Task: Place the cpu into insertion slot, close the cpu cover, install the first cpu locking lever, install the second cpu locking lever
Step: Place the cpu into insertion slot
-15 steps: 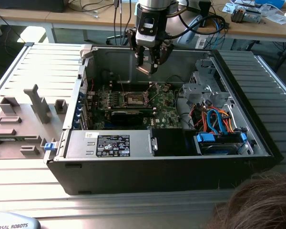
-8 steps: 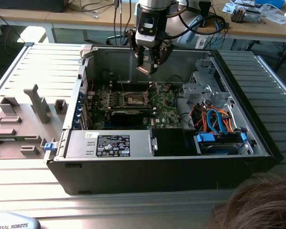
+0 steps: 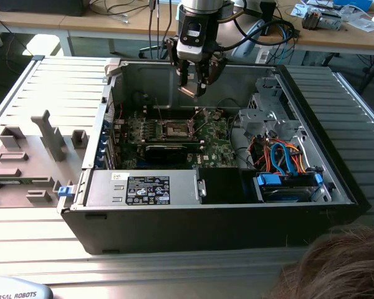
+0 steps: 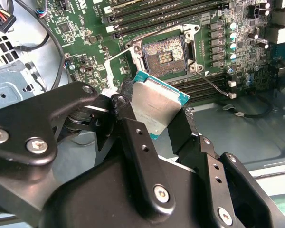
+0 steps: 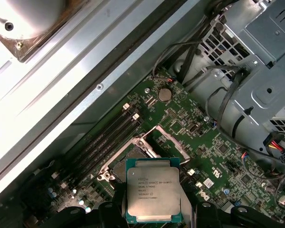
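Now, cpu (image 4: 156, 107): gripped by two opposite edges, silver top showing in both wrist views, hanging above the insertion slot (image 4: 164, 54) and apart from it.
gripper (image 4: 154, 113): fingers closed to the chip's width, clamping the cpu.
insertion slot: dark centre exposed.
cpu cover (image 5: 170, 141): swung open, beside the insertion slot.
computer case (image 3: 336, 168): open-sided, surrounding the insertion slot.

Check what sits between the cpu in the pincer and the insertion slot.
Nothing: in the second wrist view the gap from the cpu to the open insertion slot is bare.
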Controlling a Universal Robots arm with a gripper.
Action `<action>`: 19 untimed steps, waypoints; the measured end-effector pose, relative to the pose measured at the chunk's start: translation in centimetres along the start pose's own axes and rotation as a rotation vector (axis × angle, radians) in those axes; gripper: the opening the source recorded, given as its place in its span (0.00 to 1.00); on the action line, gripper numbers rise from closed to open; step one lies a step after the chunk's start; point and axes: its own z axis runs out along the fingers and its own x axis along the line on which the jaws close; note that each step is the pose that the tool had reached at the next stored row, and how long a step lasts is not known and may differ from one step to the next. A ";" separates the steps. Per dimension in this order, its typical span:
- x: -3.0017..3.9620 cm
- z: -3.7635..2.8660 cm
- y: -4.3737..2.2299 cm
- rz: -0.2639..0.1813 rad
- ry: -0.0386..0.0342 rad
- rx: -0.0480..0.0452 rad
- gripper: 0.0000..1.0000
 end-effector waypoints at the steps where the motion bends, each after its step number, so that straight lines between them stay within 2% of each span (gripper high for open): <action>1: 0.00 0.00 0.00 0.001 0.0000 0.0000 0.54; 19: 0.00 0.00 0.00 0.019 -0.0001 -0.0001 0.54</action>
